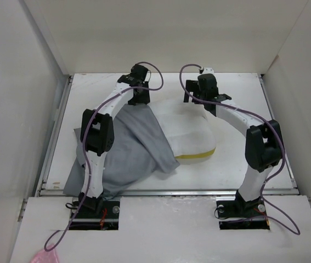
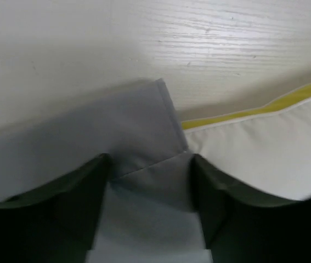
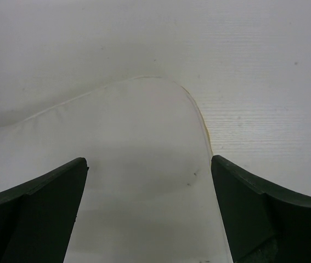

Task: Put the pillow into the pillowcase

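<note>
The white surface is partly covered by both cloths. Much of the grey pillowcase is hidden beneath the left arm, and its near corner hangs over the surface's front edge. It reaches from the left tool back toward that arm's base. The white pillow lies below and on the near side of the right tool, its left part covered by the pillowcase. A strip of pillowcase is seen between the half-spread fingers of the left tool; whether it is pinched cannot be told. The right tool is spread wide over a pillow corner, nothing held. The yellow trim is cut off at the frame edge.
</note>
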